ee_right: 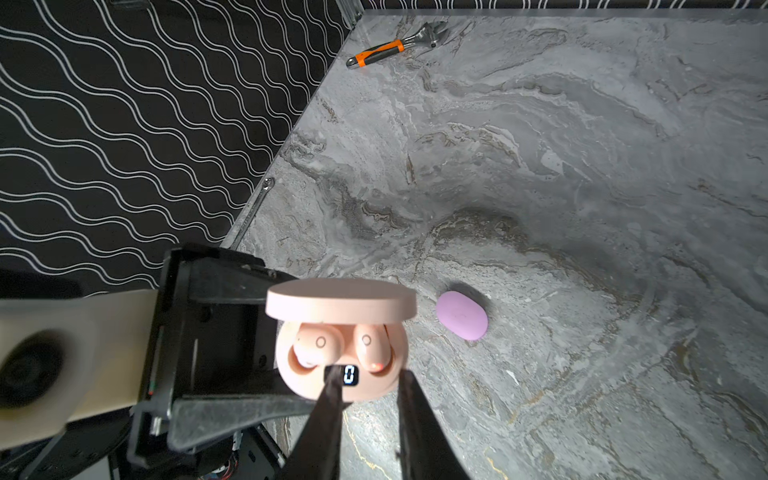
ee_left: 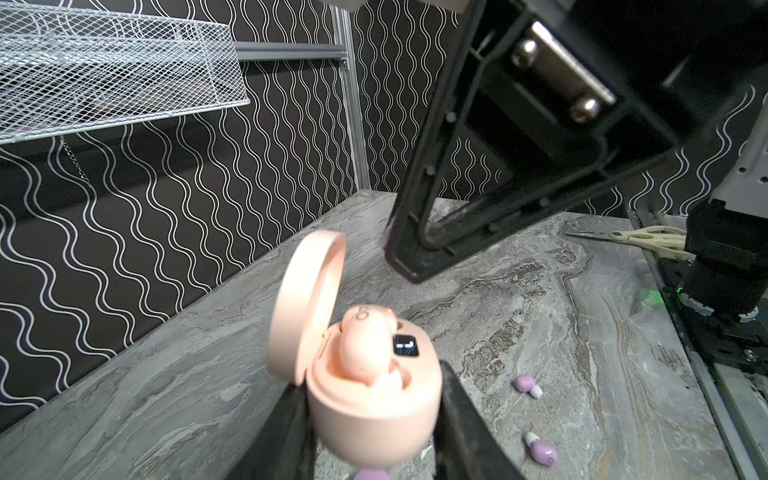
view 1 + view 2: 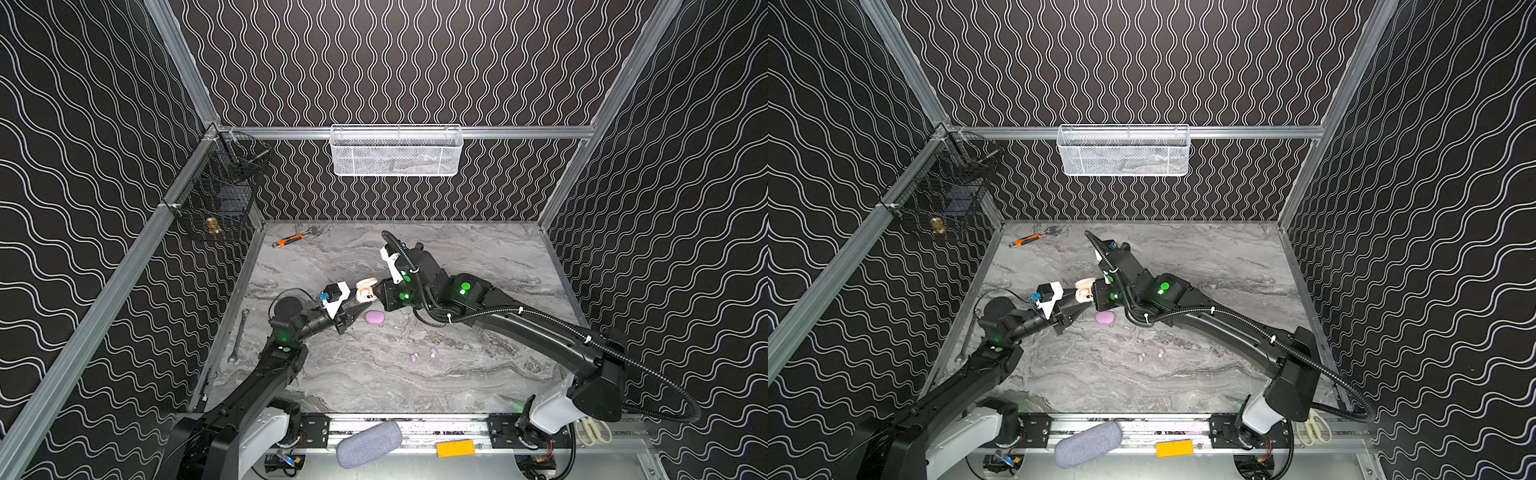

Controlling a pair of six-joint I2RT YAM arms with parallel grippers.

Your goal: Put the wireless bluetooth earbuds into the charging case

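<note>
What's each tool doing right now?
Left tool: closed, holding the open peach case.
Right tool: open, jaws slightly apart at the case, holding nothing.

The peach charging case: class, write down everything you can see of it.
The peach charging case is a smooth, rounded, plastic-looking pebble. Its hinged lid stands open. Two matching buds sit in its wells, beside a small lit black display. The left end effector clamps its base from both sides, holding it up off the table.
</note>
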